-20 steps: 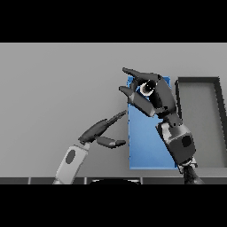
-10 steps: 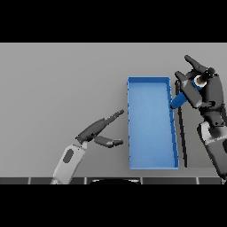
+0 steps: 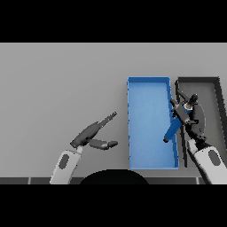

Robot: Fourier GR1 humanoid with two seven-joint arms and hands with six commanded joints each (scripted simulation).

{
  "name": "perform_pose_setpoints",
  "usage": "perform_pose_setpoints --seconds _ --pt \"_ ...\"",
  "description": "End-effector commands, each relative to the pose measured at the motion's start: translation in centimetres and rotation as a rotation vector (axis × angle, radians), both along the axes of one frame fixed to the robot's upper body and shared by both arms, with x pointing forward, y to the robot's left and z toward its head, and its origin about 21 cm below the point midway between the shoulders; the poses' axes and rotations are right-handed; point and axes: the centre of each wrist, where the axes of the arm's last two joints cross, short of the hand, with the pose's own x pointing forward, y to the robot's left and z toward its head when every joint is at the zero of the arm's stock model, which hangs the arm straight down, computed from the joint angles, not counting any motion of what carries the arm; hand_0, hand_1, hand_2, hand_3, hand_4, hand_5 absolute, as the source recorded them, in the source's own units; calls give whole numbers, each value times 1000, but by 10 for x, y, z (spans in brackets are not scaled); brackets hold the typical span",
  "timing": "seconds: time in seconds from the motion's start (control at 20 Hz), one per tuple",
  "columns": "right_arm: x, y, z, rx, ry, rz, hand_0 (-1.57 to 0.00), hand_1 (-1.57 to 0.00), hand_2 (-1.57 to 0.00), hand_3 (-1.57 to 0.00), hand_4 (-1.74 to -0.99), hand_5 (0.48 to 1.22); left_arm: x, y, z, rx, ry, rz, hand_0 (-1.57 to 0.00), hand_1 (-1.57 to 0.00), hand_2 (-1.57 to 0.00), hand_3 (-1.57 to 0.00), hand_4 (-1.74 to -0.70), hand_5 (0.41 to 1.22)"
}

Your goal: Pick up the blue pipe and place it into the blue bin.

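One blue pipe (image 3: 173, 127) slants down-left into the blue bin (image 3: 148, 119).

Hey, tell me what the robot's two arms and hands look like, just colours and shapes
Both arms are white with rounded, capsule-like forearm shells, each carrying a grey oval panel and a darker grey wrist section. The left hand and right hand are dark grey to black, with slim tapered fingers and a thumb. No cables or markings are visible.
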Motion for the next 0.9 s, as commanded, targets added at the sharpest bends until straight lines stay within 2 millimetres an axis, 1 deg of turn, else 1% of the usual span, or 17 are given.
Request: perform_pose_setpoints --seconds 0.0,0.1,0.15,0.2,0.25,0.3,0.35,0.4,0.45,0.5,0.55,0.6,0.65,0.7,0.8,0.85 --pt "-7 4 -5 2 21 -11 -1571 -1571 -1571 -1571 -1741 1221 0 -3 1 13 0 5 1 1 1 1 -880 428" --pt "-14 7 -21 -3 95 -75 -1571 -1571 -1571 -1571 -1741 1221 0 0 0 17 6 6 1 1 1 1 -884 425" --pt "-18 7 -26 -9 132 -105 -1571 -1571 -1571 -1508 -1741 1221 1 0 0 14 9 4 1 1 1 1 -887 423" --pt "-20 11 -32 1 159 -117 -1571 -1571 -1571 -1521 -1741 1221 0 0 1 14 2 2 1 1 1 1 -888 422" --pt "-22 13 -38 0 182 -126 -1571 -1571 -1571 -1255 -1741 1221 1 2 3 13 -3 2 1 1 1 1 -887 420" --pt "-26 15 -43 -15 217 -128 -1571 -1571 -1571 -1127 -1741 1221 -4 4 -1 5 -3 -5 1 1 1 1 -886 420" --pt "-24 17 -47 -31 234 -120 -1571 -1571 -1571 -1024 -1741 1221 -3 2 0 11 -4 0 1 1 1 1 -885 420" --pt "-27 17 -50 -30 254 -115 -1571 -1571 -1571 -908 -1741 1221 -2 2 0 16 2 7 1 1 1 1 -883 421" --pt "-28 17 -53 -48 245 -125 -1571 -1548 -1571 -847 -1741 1221 -1 3 0 19 1 2 1 1 1 1 -883 421" --pt "-26 19 -56 -62 243 -120 -1465 -1336 -1339 -788 -1678 1221 -3 2 1 5 -2 0 1 1 1 1 -882 421" --pt "-24 16 -59 -74 257 -124 -1172 -1069 -1071 -630 -1592 1221 -3 5 1 9 -1 0 1 1 1 1 -881 422" --pt "-23 15 -61 -91 266 -124 -937 -855 -856 -504 -1503 1221 -2 3 3 13 -2 5 1 1 1 1 -878 422" --pt "-21 15 -62 -104 282 -111 -750 -684 -685 -403 -1413 1221 -3 0 0 25 9 7 1 1 1 1 -878 425" --pt "-22 17 -61 -137 297 -61 -599 -547 -548 -322 -1337 1221 -1 1 3 20 -1 9 1 1 1 1 -878 427" --pt "-25 26 -60 -206 310 29 -383 -350 -350 -206 -1219 1137 0 -1 4 17 9 9 1 1 1 1 -879 430" --pt "-25 22 -63 -225 384 36 -306 -279 -280 -164 -1175 1084 -2 -1 2 9 14 9 1 1 1 1 -881 429"
